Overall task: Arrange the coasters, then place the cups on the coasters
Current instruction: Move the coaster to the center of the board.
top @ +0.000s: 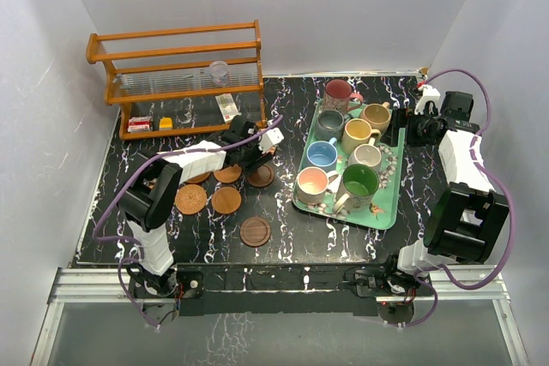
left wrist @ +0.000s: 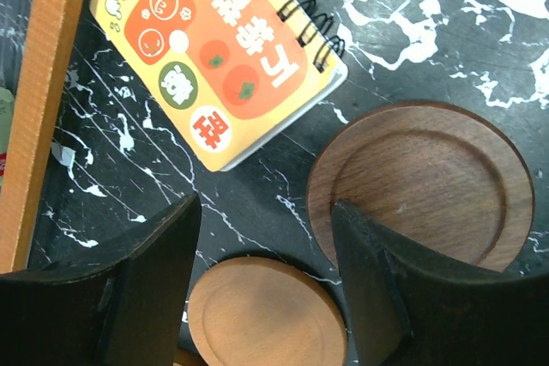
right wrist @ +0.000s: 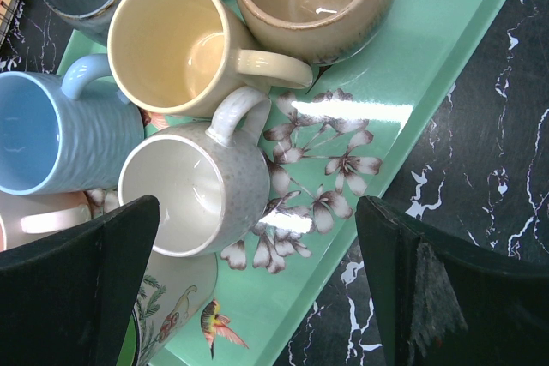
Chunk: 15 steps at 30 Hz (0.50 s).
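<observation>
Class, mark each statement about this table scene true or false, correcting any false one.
1. All eight mugs stand on the green tray. True.
2. One mug sits on a coaster. False: the coasters lie bare on the table.
3. The right gripper is open above the tray. True.
4. The clear plastic cup is on the tray. False: it sits on the wooden rack.
5. The left gripper holds a mug. False: it is open above coasters, holding nothing.
</observation>
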Motion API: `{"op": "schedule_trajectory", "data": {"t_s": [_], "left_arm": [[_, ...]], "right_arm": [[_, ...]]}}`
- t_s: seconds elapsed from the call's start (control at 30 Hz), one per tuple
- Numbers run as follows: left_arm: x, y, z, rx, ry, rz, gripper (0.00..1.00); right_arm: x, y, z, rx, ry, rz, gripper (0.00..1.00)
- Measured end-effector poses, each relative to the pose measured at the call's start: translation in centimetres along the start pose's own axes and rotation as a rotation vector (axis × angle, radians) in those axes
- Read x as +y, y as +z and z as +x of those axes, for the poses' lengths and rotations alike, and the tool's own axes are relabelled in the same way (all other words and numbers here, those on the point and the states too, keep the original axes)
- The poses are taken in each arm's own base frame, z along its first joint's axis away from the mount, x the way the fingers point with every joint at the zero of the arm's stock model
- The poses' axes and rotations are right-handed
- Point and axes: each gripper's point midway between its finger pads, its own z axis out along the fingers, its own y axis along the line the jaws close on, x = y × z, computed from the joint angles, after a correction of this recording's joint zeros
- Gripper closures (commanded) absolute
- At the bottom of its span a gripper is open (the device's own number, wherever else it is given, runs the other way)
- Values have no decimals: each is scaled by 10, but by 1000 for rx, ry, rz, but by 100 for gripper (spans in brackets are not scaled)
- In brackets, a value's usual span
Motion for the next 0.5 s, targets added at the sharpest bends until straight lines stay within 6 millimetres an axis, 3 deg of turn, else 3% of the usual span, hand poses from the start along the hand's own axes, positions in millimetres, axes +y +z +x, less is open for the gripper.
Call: {"op": "schedule_trajectory", "data": {"t_s": [0.5], "left_arm": [[17, 3, 4, 7, -26, -49, 40]], "right_arm": [[0, 0, 0, 1, -4, 0, 2]]}}
